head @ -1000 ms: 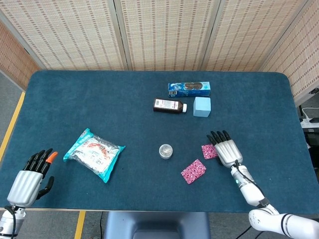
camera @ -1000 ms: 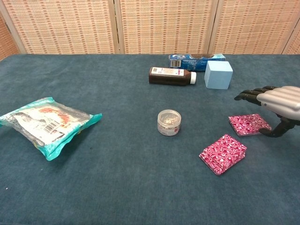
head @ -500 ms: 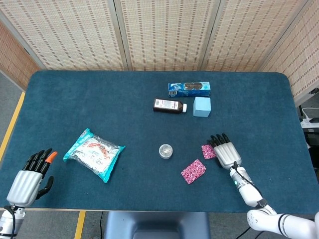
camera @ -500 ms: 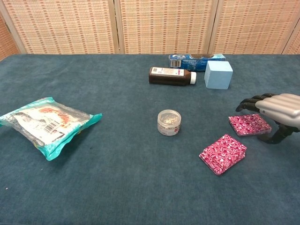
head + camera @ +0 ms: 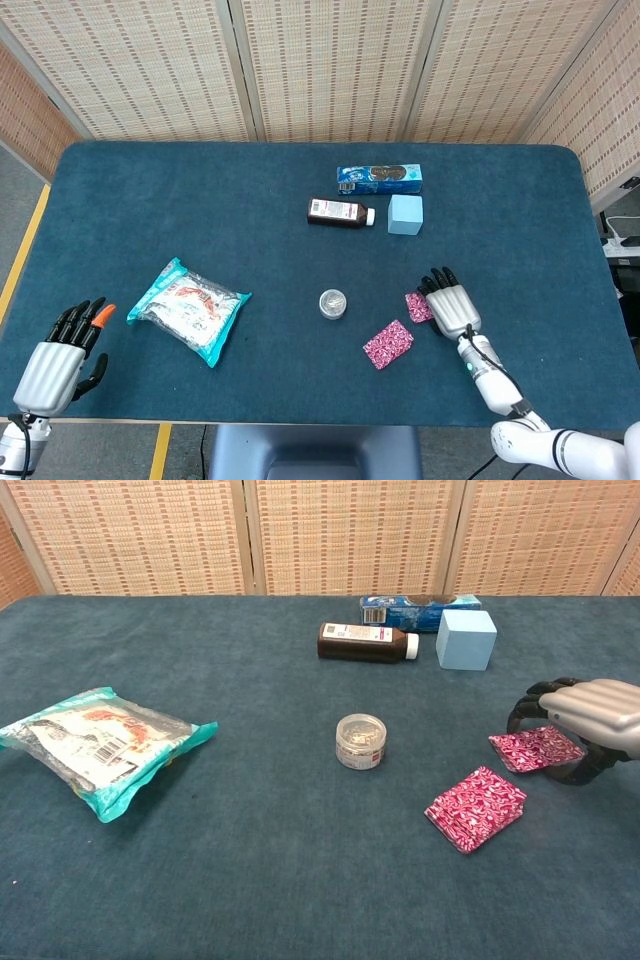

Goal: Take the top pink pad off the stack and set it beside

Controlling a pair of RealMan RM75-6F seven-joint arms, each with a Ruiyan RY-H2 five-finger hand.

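Both hands share one build — a silver-grey ribbed shell across the back, with black fingers. The left hand (image 5: 58,362) has one orange fingertip (image 5: 104,314). The right hand (image 5: 451,304) joins a slim grey wrist, then a white forearm with black bands.

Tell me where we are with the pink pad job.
Nothing looks done: pink pads lie in two spots on the table, one in front, the other under the right hand, whose fingers curl over it. Whether it is gripped, I cannot tell. Lifting and setting it down remain. The left hand rests idle.
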